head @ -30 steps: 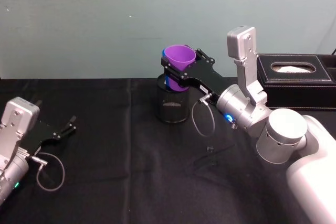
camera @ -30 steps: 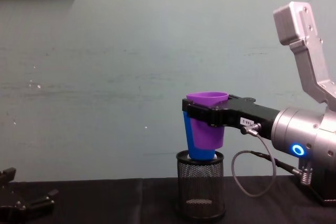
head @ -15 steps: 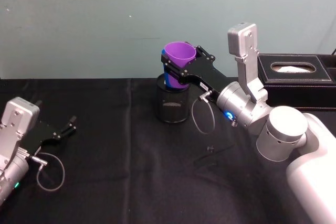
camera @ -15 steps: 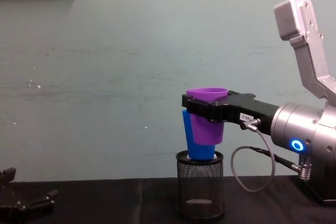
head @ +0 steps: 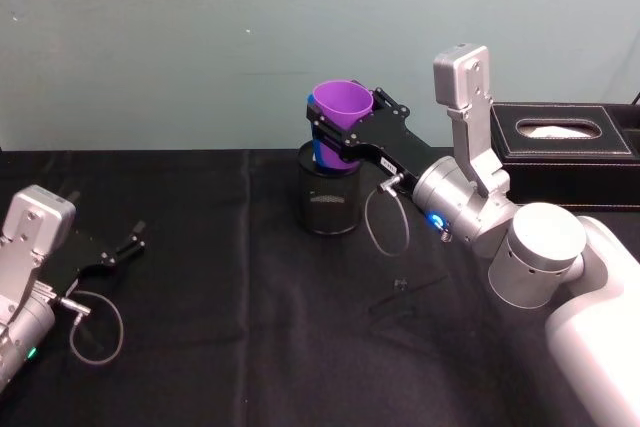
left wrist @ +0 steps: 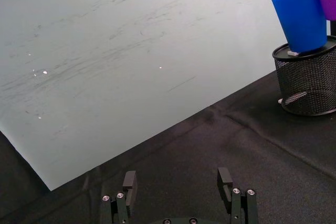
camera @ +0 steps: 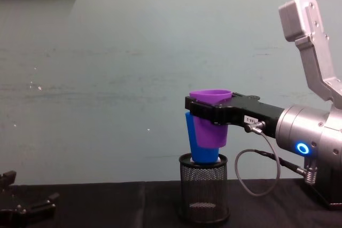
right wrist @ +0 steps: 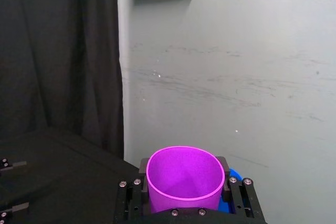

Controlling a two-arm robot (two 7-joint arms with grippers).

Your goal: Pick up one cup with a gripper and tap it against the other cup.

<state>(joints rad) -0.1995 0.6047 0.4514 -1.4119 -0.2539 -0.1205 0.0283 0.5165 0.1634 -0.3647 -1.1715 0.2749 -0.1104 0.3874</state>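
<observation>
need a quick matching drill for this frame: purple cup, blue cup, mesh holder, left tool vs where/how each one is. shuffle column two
Column one:
1. purple cup
2. blue cup
3. holder
4. left tool

Column two:
A. open, at the far left
B. gripped by the right tool, off the table
C. standing on the black cloth
D. sitting in the holder's top

Pairs: 1-B, 2-D, 3-C, 4-A
</observation>
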